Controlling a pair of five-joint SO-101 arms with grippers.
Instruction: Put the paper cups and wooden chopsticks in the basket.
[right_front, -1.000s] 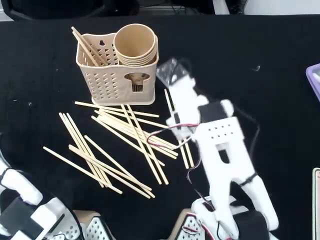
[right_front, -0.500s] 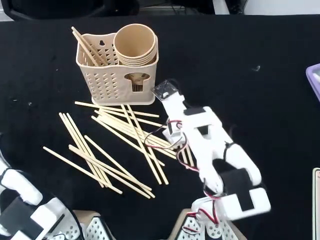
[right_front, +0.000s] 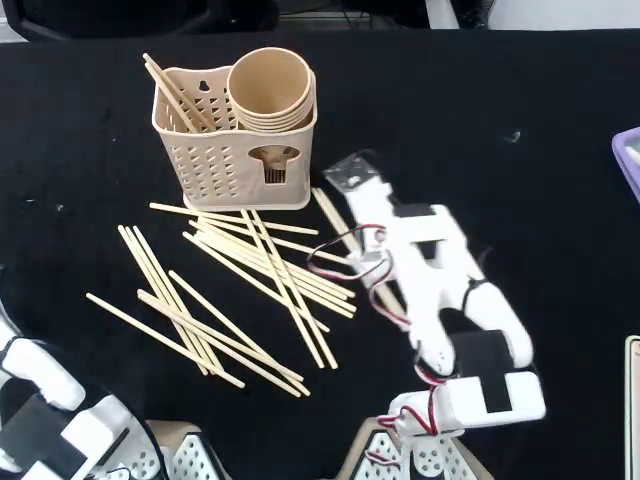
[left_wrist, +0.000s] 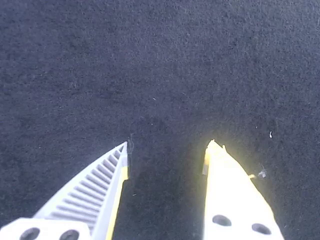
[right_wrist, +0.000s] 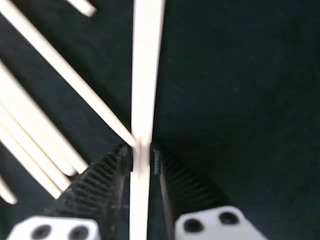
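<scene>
The left claw (left_wrist: 167, 145) hangs over bare black cloth (left_wrist: 160, 60), its two fingers spread apart with nothing between them. It sits far to the left of the right claw, at the near corner of the table.

Between the two claws, closer to the right one, a heap of loose chopsticks (right_front: 250, 270) lies fanned and crossed on the cloth; the nearest ones run just beside the right claw's left finger in the right wrist view.

Beyond that heap, up and to the left of the right claw's tip, stands the perforated basket (right_front: 215, 165). A stack of paper cups (right_front: 270, 85) sits in its right half, and a few standing chopsticks (right_front: 175, 95) lean in its left half.

The right claw (right_wrist: 141, 150) is pressed together on two pale held chopsticks (right_wrist: 147, 75), which stick out past the fingertips toward the basket's lower right corner without touching it.

Well to the right of this claw, a purple container edge (right_front: 628, 150) shows at the table's side.
</scene>
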